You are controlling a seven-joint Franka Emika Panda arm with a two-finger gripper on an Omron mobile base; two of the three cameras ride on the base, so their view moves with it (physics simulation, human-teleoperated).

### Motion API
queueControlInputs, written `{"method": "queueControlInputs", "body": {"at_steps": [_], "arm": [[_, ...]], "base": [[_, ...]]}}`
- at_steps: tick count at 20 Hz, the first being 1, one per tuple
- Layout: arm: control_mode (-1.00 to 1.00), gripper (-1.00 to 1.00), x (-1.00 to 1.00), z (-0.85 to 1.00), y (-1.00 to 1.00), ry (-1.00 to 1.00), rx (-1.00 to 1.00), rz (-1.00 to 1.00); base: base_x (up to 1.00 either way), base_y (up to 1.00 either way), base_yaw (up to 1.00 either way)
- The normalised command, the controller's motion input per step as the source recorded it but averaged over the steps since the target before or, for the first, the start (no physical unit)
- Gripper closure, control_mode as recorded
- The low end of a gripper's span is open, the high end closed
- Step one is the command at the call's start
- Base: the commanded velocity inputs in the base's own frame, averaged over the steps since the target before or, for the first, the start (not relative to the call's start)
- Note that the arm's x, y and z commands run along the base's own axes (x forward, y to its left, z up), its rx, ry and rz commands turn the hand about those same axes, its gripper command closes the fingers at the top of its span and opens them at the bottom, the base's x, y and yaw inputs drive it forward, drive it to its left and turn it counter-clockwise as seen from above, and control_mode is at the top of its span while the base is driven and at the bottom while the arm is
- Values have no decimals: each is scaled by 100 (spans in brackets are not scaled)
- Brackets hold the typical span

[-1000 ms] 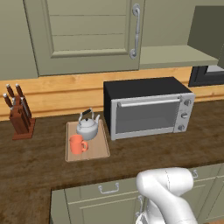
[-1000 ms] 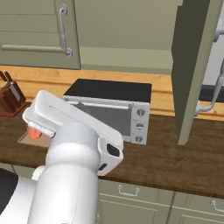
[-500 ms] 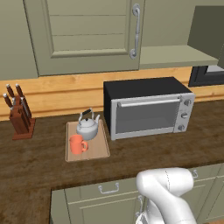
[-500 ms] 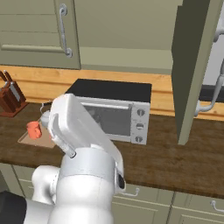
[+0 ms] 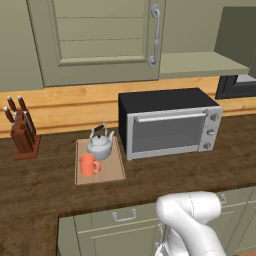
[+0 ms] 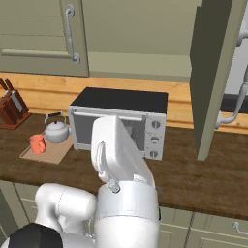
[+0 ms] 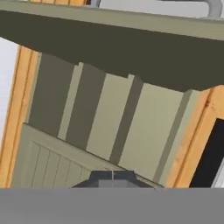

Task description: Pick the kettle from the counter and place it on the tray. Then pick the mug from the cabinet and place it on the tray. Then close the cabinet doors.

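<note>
The kettle (image 5: pixel 100 146) and the orange mug (image 5: pixel 89 164) both sit on the tray (image 5: pixel 115 172), so what remains for you is the cabinet doors. The left door (image 5: pixel 100 40) looks shut already; the right door (image 6: pixel 213 72) stands swung out, edge-on in the right base view. That makes closing it the step in hand, as I judge it.

In the hand view your fingers (image 7: pixel 113 178) are clenched together with nothing between them, pointing up into the open cabinet (image 7: pixel 105 122), whose shelves lie just ahead of them. Keep them closed and use them as a blunt pusher. Bring them round to the outer face of the open door, near its free edge and away from the hinge, then press in a slow arc that follows the swing. Stay clear of the curved handle (image 6: pixel 231 109) so nothing snags, and keep the elbow above the toaster oven (image 6: pixel 121 121), which stands below and behind the fingers.

Counted: one kettle, one mug, one tray, one toaster oven, one knife block (image 5: pixel 22 135), two cabinet doors, all on or above the dark wooden surface (image 5: pixel 200 175).
</note>
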Motion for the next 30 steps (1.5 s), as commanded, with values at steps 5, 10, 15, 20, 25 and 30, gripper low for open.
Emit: {"method": "queueControlInputs", "body": {"at_steps": [5,10,15,20,25,30], "arm": [[-100,100,-19,4,-52,-2,24,4],[-100,100,-21,15,-45,-12,27,10],[-100,100,0,6,-30,-11,12,9],[-100,100,0,0,-28,-12,7,8],[-100,100,7,0,-31,-3,8,5],[-100,100,40,0,-29,3,3,0]], "base": [[0,0,0],[0,0,0],[0,0,0],[0,0,0],[0,0,0],[0,0,0]]}}
